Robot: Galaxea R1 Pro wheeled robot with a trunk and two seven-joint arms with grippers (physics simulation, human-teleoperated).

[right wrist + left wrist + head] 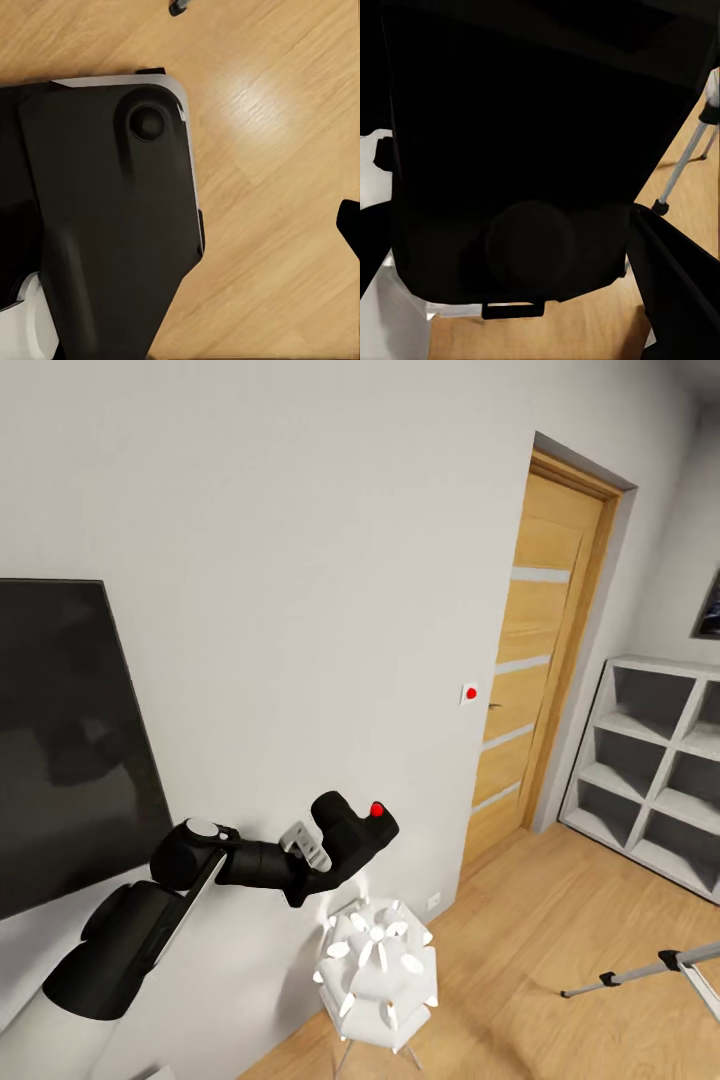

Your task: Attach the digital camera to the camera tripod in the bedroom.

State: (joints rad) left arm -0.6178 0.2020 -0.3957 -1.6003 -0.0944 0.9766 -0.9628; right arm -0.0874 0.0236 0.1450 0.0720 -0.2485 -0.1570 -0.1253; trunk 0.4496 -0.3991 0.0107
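Bedroom, largest items first: wooden door [545,650], white cube shelves [655,760], dark wall screen [60,740], white faceted lamp [378,970] below the raised left arm. Camera tripod [650,968] shows one grey leg low at the right, well apart. Left gripper [318,852] is clamped on the digital camera [355,830], red button up. Judged: rigid, light, smooth-sided; hold the body, spare the lens. Lamp stands between. Right pincer state: cannot tell.

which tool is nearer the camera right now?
Left. The left tool holds the camera raised in front of the wall. The right tool's position can't be told; its wrist view looks down at the wood floor.
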